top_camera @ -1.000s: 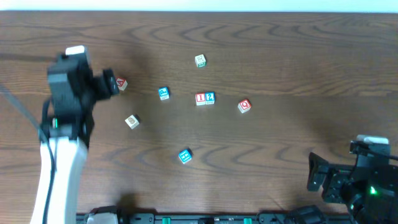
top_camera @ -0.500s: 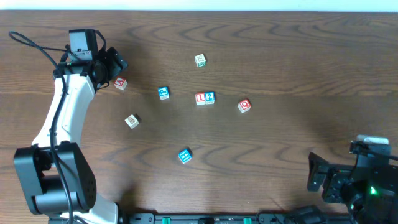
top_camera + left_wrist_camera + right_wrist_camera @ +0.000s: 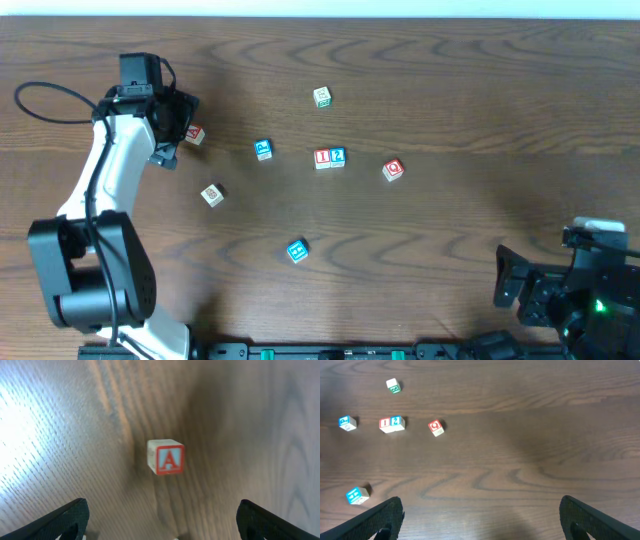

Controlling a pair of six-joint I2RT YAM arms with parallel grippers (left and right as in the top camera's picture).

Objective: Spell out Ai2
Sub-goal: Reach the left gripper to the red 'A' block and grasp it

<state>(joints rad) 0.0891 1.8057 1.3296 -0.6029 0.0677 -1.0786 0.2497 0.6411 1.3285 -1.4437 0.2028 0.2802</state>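
Note:
A white block with a red A (image 3: pixel 195 134) sits at the left of the table; in the left wrist view (image 3: pixel 166 456) it lies ahead of my open left gripper (image 3: pixel 162 520), apart from both fingers. In the overhead view the left gripper (image 3: pixel 172 128) is just left of it. A red I block (image 3: pixel 322 158) and a blue 2 block (image 3: pixel 338 157) stand touching side by side mid-table, also in the right wrist view (image 3: pixel 385 423) (image 3: pixel 397 422). My right gripper (image 3: pixel 480 520) is open and empty at the near right corner (image 3: pixel 540 285).
Other loose blocks: a green-lettered one (image 3: pixel 322 97) at the back, a blue one (image 3: pixel 263 150), a red Q block (image 3: pixel 393 170), a tan one (image 3: pixel 211 195), and a blue one (image 3: pixel 297 250) nearer the front. A black cable (image 3: pixel 50 90) loops at the left.
My left arm has swung from an upright pose down toward the table, and its gripper is still moving just left of the A block. The right arm and the blocks have not moved.

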